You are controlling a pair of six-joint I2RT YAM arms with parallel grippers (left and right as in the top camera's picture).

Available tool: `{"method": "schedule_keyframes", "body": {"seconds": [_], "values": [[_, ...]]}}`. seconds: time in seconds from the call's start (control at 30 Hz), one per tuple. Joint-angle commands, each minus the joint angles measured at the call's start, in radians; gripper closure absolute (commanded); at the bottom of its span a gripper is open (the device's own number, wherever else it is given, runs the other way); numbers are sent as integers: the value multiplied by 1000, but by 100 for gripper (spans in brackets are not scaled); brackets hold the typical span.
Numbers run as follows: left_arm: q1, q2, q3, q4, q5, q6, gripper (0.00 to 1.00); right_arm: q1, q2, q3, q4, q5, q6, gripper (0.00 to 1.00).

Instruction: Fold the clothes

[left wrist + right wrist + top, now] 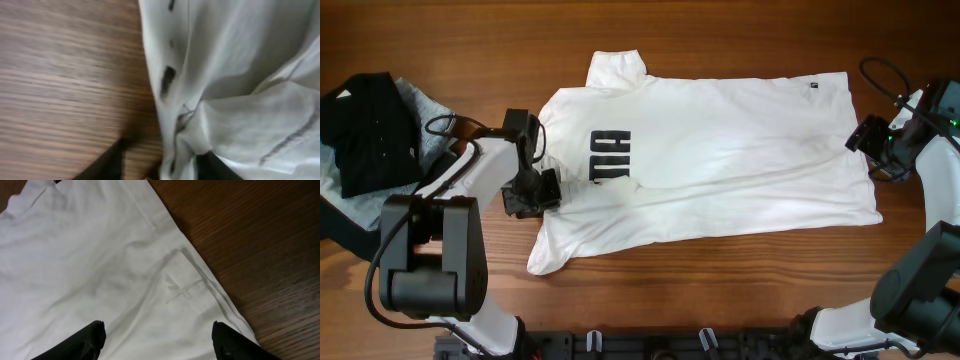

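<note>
A white T-shirt [720, 150] with black lettering lies spread flat on the wooden table, its collar end to the left and its hem to the right. My left gripper [542, 192] sits low at the shirt's left edge. In the left wrist view its fingers [160, 167] are apart and straddle the bunched shirt edge [240, 75], one finger over the wood and one over the cloth. My right gripper [865, 135] hovers at the hem on the right. In the right wrist view its fingers [157, 340] are wide open and empty above the white cloth [100, 270].
A pile of dark and grey clothes [365, 130] lies at the far left of the table. Bare wood [720, 280] shows in front of the shirt. A black cable [885, 80] loops near the right arm.
</note>
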Motion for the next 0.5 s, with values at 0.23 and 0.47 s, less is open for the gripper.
{"method": "schedule_keyframes", "body": {"seconds": [0.23, 0.47], "values": [[0, -41, 278, 205, 92, 110, 0, 0, 8, -2, -2, 17, -19, 26], [0, 101, 461, 322, 104, 171, 0, 0, 8, -2, -2, 16, -17, 26]]}}
